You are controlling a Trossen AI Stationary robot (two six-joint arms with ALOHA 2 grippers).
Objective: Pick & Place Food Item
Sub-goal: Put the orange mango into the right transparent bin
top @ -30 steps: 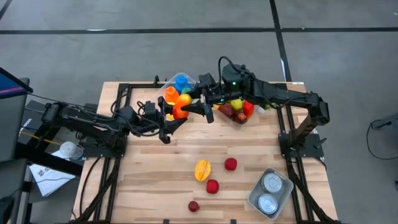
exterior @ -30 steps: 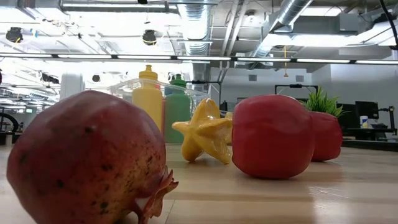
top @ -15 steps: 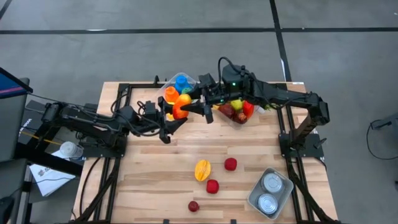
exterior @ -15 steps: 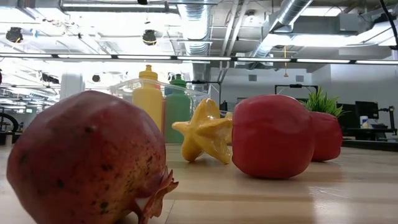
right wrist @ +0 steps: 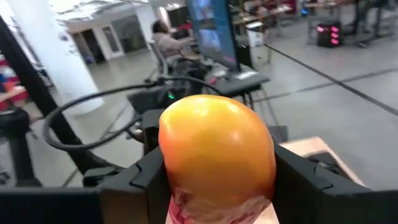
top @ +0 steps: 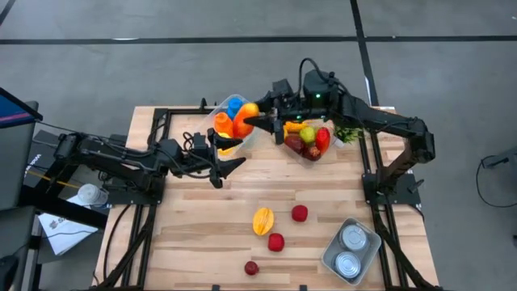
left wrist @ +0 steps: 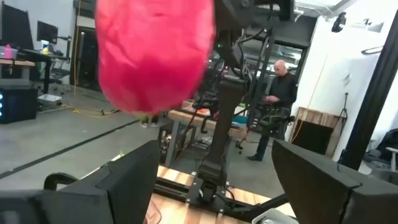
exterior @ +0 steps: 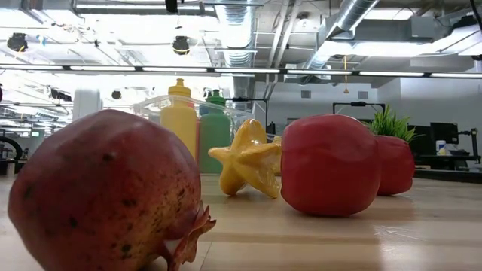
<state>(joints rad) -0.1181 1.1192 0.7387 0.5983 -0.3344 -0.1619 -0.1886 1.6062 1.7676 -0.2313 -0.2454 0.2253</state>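
**Colleague:** Start from the high view. Where are we?

**Me:** My right end effector (top: 257,120) is clenched on an orange-yellow fruit (top: 249,111), held up over the clear bin of coloured items (top: 229,118) just beneath it. My left end effector (top: 229,163) sits right by the near edge of that bin, fingers spread and empty. I'd judge the fruit picked and not yet placed. Well away from both end effectors lie a yellow starfruit (top: 262,220), two red fruits (top: 300,212) and a pomegranate (top: 252,267), so more picks may remain. A metal tray with two cans (top: 352,249) sits at the far corner.

**Colleague:** And the low view?

**Me:** No end effector shows. The pomegranate (exterior: 105,192) looks leathery and mottled with a crown; the starfruit (exterior: 248,159) is ridged and waxy; the red fruit (exterior: 330,164) is smooth and glossy. Yellow and green squeeze bottles (exterior: 181,117) stand behind.

**Colleague:** Left wrist?

**Me:** Both dark fingers (left wrist: 134,174) stand wide with nothing between them. A blurred pink-red rounded shape (left wrist: 155,56) hangs ahead; I can't tell what it is. A person (left wrist: 280,99) stands in the room.

**Colleague:** Right wrist?

**Me:** The fruit (right wrist: 216,148) fills the gap between my fingers (right wrist: 146,171), smooth, shiny, rounded, reddish underneath.
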